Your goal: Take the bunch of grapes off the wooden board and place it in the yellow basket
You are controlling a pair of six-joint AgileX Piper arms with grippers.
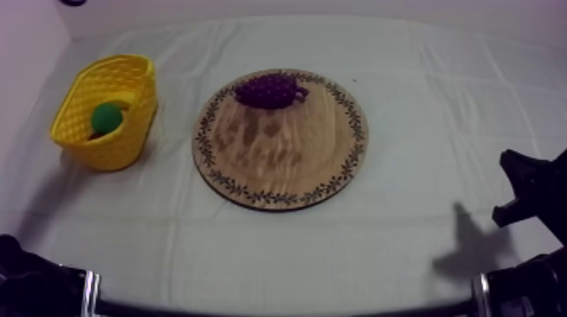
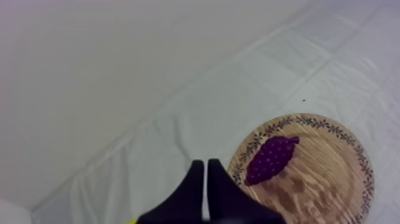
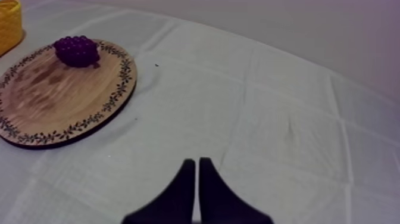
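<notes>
The purple bunch of grapes [image 1: 270, 90] lies on the far part of the round wooden board [image 1: 283, 160], near its patterned rim. The yellow basket [image 1: 108, 110] stands to the left of the board, apart from it. In the left wrist view my left gripper [image 2: 205, 162] is shut on nothing, its fingers a narrow wedge, well short of the grapes [image 2: 271, 159] and board [image 2: 324, 179]. My right gripper [image 3: 197, 159] is likewise shut and empty over bare cloth, far from the grapes [image 3: 76, 50], the board [image 3: 53, 104] and the basket [image 3: 9, 24].
A green toy fruit [image 1: 105, 118] lies inside the basket. My right arm [image 1: 531, 190] sits low at the table's right edge, my left arm [image 1: 34, 287] at the lower left. Grey-white cloth stretches between the board and both arms.
</notes>
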